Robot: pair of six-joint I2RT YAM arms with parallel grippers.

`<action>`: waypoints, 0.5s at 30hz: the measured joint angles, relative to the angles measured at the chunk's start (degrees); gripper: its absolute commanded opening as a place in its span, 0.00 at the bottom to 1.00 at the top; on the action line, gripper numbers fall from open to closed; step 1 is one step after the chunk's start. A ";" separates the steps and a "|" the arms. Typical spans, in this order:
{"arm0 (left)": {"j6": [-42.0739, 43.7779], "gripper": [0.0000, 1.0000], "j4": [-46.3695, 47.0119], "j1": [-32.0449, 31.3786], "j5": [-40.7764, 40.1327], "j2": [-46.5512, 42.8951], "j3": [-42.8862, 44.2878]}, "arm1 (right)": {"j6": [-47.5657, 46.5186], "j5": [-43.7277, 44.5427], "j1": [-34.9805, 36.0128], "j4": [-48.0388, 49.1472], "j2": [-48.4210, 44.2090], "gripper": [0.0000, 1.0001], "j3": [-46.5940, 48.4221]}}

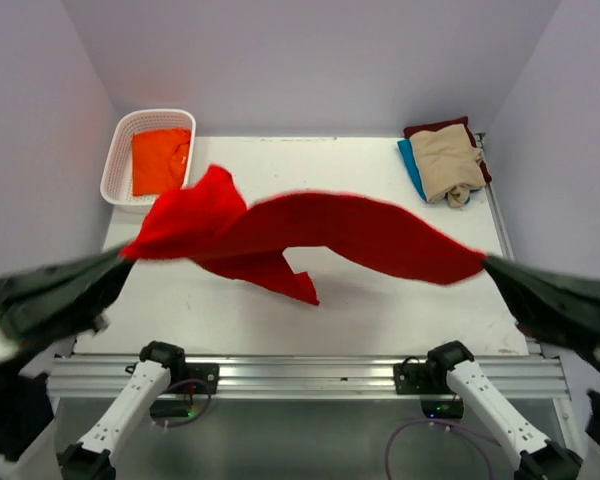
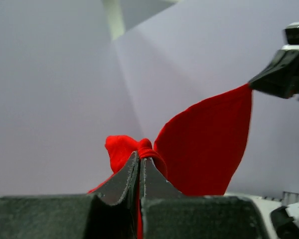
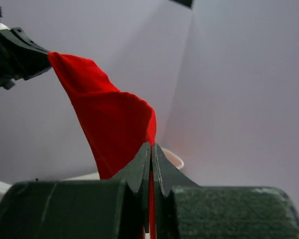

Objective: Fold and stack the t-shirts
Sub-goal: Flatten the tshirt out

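Red t-shirt [image 1: 350, 235]: hangs in the air above the surface [image 1: 400, 305], stretched between the left hand [image 1: 125, 250] and the right hand [image 1: 485, 262]. It is twisted along its span. One flap droops below the middle; whether its tip touches the surface cannot be told. A looser bunch of cloth rises just inward of the left hand.
Left hand grip: clenched on one end of the shirt. In its wrist view the fingers [image 2: 127, 174] are pressed together with a knot of red cloth at their tips.
Right hand grip: clenched on the opposite end. In its wrist view a thin red edge runs down between the closed fingers [image 3: 164, 169].
Orange t-shirt [image 1: 160, 160]: beyond the left hand, lying flat inside the white slotted basket [image 1: 115, 170] at the far left corner.
Beige t-shirt [image 1: 445, 160]: beyond the right hand at the far right corner, loosely folded on top of a pile.
Blue t-shirt [image 1: 410, 165]: under the beige one, an edge showing on the side toward the left hand.
Maroon t-shirt [image 1: 435, 128]: in the same pile, showing along its far edge.
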 measured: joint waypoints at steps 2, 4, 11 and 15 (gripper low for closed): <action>-4.13 0.00 3.19 0.26 4.83 -4.31 3.72 | 0.90 -4.98 0.07 -0.57 -2.10 0.00 5.68; -6.56 0.00 5.20 0.66 7.82 -5.53 7.37 | 1.22 -6.21 0.04 -1.07 -2.64 0.00 10.23; -2.36 0.00 2.84 1.14 6.25 -0.57 8.02 | 0.28 11.65 0.15 -8.31 3.98 0.00 10.29; 2.08 0.00 0.76 1.05 -3.78 10.32 1.46 | -0.57 27.56 0.09 -10.40 13.25 0.00 3.26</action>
